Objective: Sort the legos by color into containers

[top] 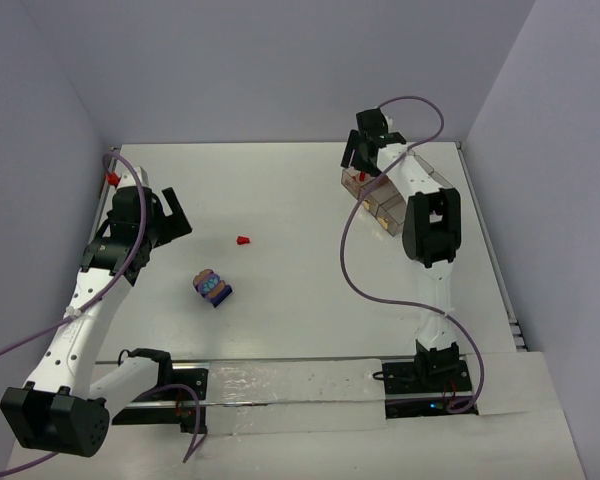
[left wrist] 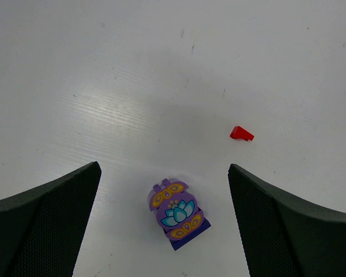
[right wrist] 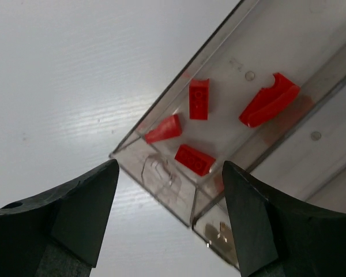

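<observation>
Left arm (top: 85, 290): rises from its base at the near-left corner and leans up the left side of the white worktop (top: 300, 190). Its wrist is bent inward toward the middle.

Left jaws: wide apart and empty. In the wrist view the two dark textured fingers (left wrist: 46, 225) frame the bottom corners, with the purple brick clump on the worktop between them.

Small purple and dark-blue plastic brick clump with a teal flower print and gold trim (left wrist: 177, 213): lies on the worktop left of centre. It sits low between the left fingers and touches neither.

Tiny red plastic wedge brick (left wrist: 241, 134): lies alone on the worktop near the clump, farther out and toward the right. It is clear of the clump.

Right arm (top: 432, 225): runs from its base at the near right up the right side, with the wrist turned down at the far end.

Right jaws: apart, with nothing held between them. They hang over the corner of the end compartment of the clear smoky-grey plastic three-compartment tray (right wrist: 167, 187).

Tray: sits at the far right of the worktop, set on a diagonal, partly hidden under the right arm in the top view.

Four loose red plastic bricks (right wrist: 199, 99): lie in that end compartment. There are two flat studded pieces, a wedge, and a curved piece against the dividing wall.

Next compartment: something pale shows low in the right wrist view, too unclear to name.

Small red object (top: 111, 178): sits at the far-left edge beside a purple cable (top: 40, 335). I cannot tell what it is.
</observation>
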`<control>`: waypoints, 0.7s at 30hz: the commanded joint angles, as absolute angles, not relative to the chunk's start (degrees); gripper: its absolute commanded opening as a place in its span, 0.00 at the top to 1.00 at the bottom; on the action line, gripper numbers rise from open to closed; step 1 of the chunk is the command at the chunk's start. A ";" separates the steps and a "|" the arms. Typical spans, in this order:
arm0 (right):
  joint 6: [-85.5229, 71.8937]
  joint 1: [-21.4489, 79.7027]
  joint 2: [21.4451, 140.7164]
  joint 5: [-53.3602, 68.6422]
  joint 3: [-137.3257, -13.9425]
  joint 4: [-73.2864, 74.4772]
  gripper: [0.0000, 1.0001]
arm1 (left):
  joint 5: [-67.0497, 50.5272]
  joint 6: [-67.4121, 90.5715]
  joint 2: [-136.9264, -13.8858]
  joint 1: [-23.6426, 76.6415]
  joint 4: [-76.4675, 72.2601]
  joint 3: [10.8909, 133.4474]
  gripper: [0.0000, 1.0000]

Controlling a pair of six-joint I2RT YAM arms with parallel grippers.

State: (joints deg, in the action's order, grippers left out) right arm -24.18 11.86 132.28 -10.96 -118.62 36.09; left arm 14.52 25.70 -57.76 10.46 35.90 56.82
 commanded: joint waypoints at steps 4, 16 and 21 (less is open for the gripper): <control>-20.69 14.14 117.08 -4.76 -109.70 21.65 0.20 | 14.06 25.40 -57.31 10.72 35.13 58.45 0.01; 2.23 36.22 121.29 -17.15 -113.90 25.99 0.00 | 13.59 25.58 -57.74 10.75 34.45 58.01 0.01; -1.48 37.96 124.71 -0.25 -117.31 30.69 0.08 | 14.25 25.28 -57.47 10.72 34.84 57.80 0.01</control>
